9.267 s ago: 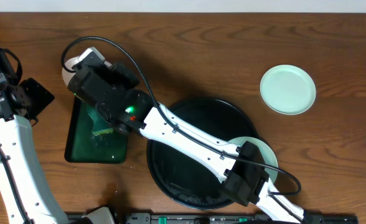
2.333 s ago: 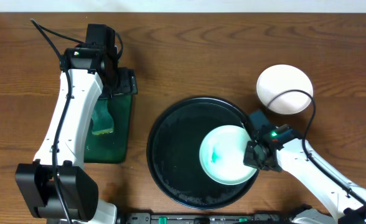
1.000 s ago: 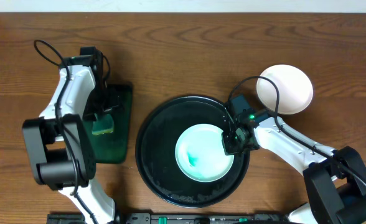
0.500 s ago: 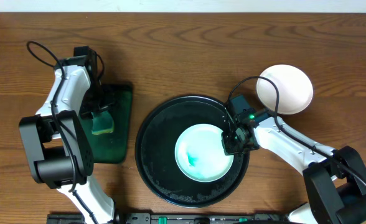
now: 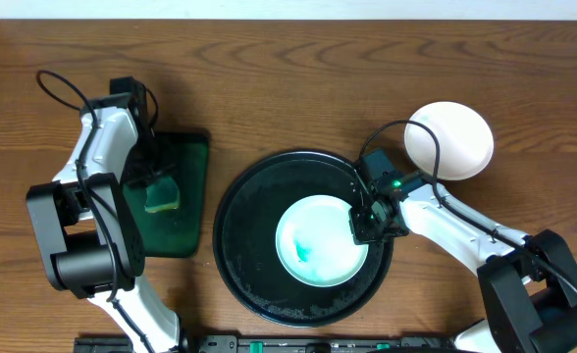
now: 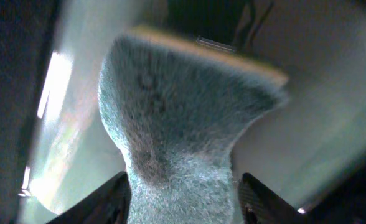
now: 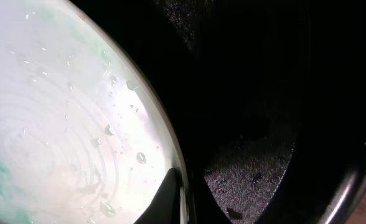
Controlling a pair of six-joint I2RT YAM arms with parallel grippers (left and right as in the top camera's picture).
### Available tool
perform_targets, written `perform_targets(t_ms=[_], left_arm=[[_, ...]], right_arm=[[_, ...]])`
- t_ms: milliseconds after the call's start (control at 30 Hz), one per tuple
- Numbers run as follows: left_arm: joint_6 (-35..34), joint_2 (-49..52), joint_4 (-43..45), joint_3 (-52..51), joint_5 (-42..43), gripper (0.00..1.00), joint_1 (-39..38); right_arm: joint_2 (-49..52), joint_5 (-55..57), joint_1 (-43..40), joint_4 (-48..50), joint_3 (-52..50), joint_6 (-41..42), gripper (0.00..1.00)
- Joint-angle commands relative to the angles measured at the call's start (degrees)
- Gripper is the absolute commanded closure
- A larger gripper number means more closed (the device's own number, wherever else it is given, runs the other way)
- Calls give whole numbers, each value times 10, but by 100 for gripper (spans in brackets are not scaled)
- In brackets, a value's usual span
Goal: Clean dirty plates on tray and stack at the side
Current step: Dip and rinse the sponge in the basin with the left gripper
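Observation:
The round black tray (image 5: 237, 257) sits at the table's middle front. A white plate (image 5: 313, 235) with a teal smear lies in it, right of center. My right gripper (image 5: 367, 224) is shut on that plate's right rim; the right wrist view shows a finger (image 7: 180, 186) over the wet plate edge (image 7: 65, 112) and the tray floor (image 7: 251, 74). A clean white plate (image 5: 448, 140) rests on the table at the far right. My left gripper (image 5: 156, 181) is open over a green and yellow sponge (image 5: 161, 196), which is seen between the open fingers (image 6: 186, 186) in the left wrist view (image 6: 183, 106).
A rectangular dark-green tray (image 5: 185, 221) with liquid lies left of the black tray, under the left gripper. The right arm's cable loops over the far-right plate. Bare wooden table lies along the back.
Earlier the right gripper dragged the smeared plate from the tray's right edge toward its middle. In the last second the left gripper shifted slightly left over the green tray; the right arm stayed still.

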Motion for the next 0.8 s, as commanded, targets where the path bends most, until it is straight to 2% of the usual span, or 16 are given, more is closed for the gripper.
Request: perform_targets(t_ms=[0,33,100,167,233,267,533,767], left_arm=[[2,9,8,-21,-1,42,2],[2,13,10,-23,-1,43,2],[2,21,11,-24,-1,50,2],[2,34,13,-24,-1,69,2],[3,48,14,-24,-1,81,2],[4,55,15,-24,-1,92,2],[4,44,14,-23,-1,93,2],[-24,-68,0,-23,-2,93,2]], right_arm=[[42,-13,12,-10,-31,-11,99],[42,-13,12,-11,-31,-11,99],[42,-13,12,-13,-31,-11,99],[42,-13,12,-16,-31,-11,99],[42,-13,12,-19,-31,-12,99],[42,-13,12,-20,-31,-11,99],[42,-13,12,-26,-31,-11,99],[42,-13,12,-29,-24,-12,99]])
